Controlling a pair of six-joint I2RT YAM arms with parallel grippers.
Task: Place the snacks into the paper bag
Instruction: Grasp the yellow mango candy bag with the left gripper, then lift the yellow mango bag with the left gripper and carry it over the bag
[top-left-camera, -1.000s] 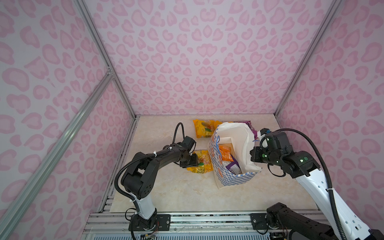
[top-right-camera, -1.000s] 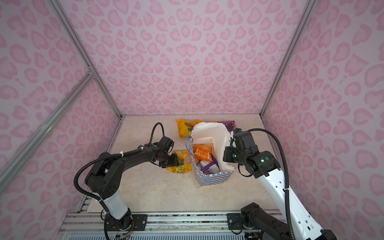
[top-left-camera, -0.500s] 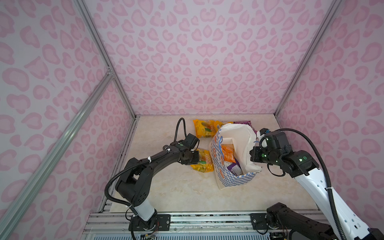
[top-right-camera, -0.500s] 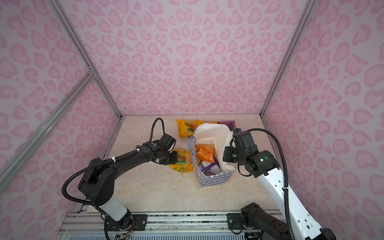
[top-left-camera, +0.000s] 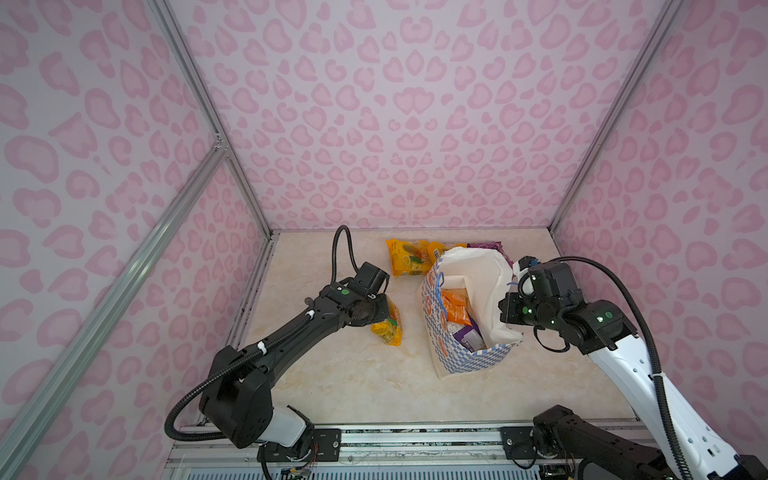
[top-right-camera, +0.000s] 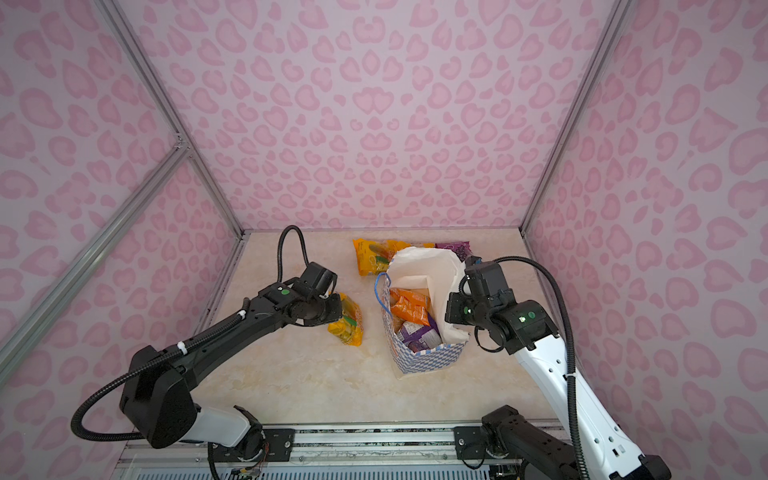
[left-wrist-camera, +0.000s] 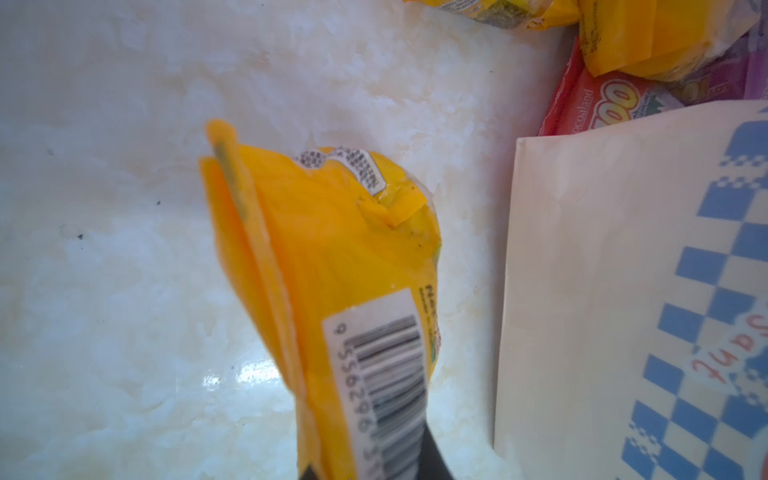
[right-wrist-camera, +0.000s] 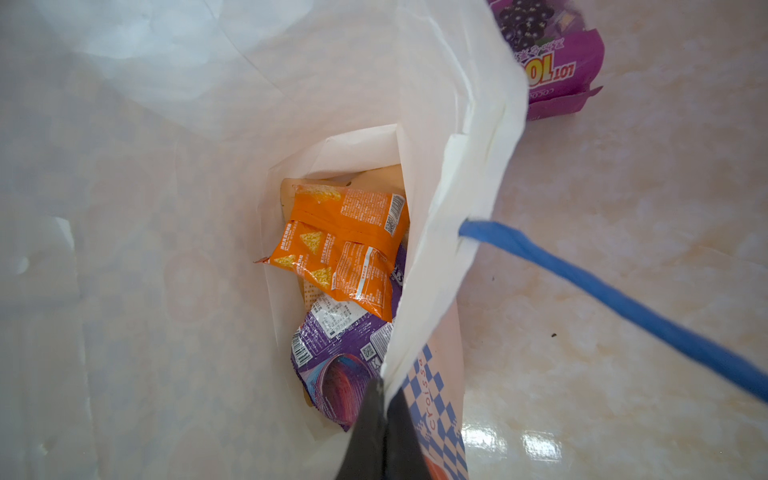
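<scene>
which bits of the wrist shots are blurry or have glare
Left wrist view: yellow packet soft close to the lens, glare patch on the table. Right wrist view: near wall of the paper bag blurred, orange packet inside sharp, glare on the table.

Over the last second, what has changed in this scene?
The left gripper closed on one end of the yellow packet beside the bag, and the elbow of its arm dropped toward the near edge. The packet now looks pinched narrower and is being lifted. Unchanged: the right gripper stays shut on the bag's rim, holding it open, and the other packets lie as before.
</scene>
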